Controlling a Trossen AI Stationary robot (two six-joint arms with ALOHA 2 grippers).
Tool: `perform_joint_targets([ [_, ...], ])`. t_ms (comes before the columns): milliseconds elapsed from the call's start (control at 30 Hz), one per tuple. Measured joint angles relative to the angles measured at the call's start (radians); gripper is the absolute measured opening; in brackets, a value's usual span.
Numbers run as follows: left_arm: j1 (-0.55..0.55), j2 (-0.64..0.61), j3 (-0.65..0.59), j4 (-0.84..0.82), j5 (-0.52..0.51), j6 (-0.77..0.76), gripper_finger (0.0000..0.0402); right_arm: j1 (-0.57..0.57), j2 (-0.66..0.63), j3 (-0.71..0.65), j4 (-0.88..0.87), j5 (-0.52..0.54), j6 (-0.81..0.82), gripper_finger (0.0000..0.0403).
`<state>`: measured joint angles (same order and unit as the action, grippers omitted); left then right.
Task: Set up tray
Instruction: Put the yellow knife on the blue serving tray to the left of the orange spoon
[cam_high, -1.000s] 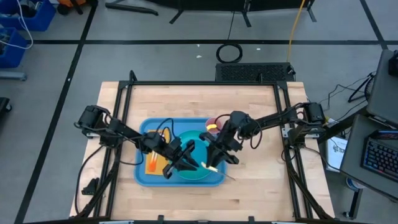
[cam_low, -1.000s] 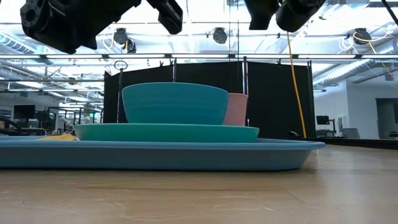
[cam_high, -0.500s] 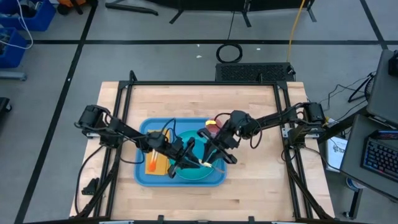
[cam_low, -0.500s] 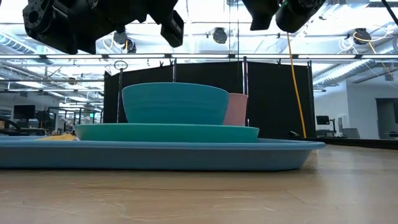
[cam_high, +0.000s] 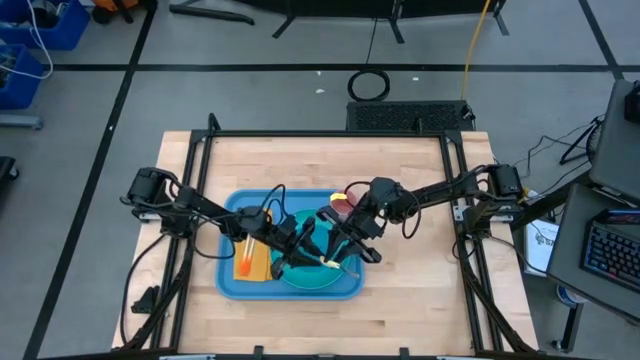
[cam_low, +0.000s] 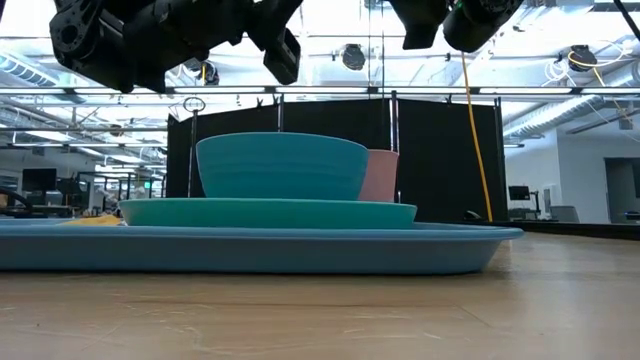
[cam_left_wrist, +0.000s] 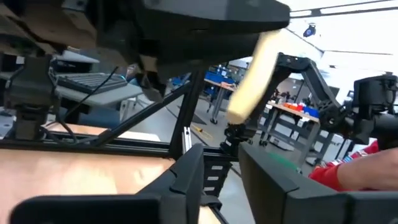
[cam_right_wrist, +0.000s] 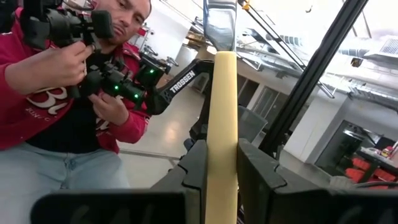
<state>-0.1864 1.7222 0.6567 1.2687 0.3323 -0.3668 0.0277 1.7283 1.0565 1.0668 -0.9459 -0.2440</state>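
On the wooden table, the tray seemingly lies under both jaws

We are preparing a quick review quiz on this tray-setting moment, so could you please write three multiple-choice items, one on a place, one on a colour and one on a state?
1. Where does the teal bowl stand?
A. on the teal plate in the tray
B. on the bare wood
C. on the floor

2. What colour is the handle of the utensil in the right gripper?
A. red
B. pale yellow
C. black

3. How is the right gripper?
A. open and empty
B. shut on the bowl
C. shut on the utensil

Answers: 1 A, the low view shows bowl on plate on tray. 2 B, the right wrist view shows a cream-yellow handle. 3 C, both fingers press on the handle.
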Motion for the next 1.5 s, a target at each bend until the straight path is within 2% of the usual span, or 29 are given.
perform_joint_targets([
  [267, 0.005, 0.0, 0.004, 0.024, -0.027, 0.025, 0.0175, 0.004, 0.0, 0.0, -0.004, -0.001, 0.003, 0.0047],
  [467, 0.018, 0.0, 0.016, 0.02, 0.012, 0.007, 0.0192, 0.007, 0.0, 0.0, -0.024, 0.0, 0.002, 0.0047],
  [1167, 0.011, -0.001, 0.016, 0.025, 0.044, 0.025, 0.0143, -0.002, 0.026, 0.0, 0.02, 0.029, 0.104, 0.0047],
  [1500, 0.011, 0.0, 0.018, 0.027, 0.071, 0.026, 0.0062, -0.002, 0.025, 0.0, 0.008, 0.034, 0.129, 0.0047],
])
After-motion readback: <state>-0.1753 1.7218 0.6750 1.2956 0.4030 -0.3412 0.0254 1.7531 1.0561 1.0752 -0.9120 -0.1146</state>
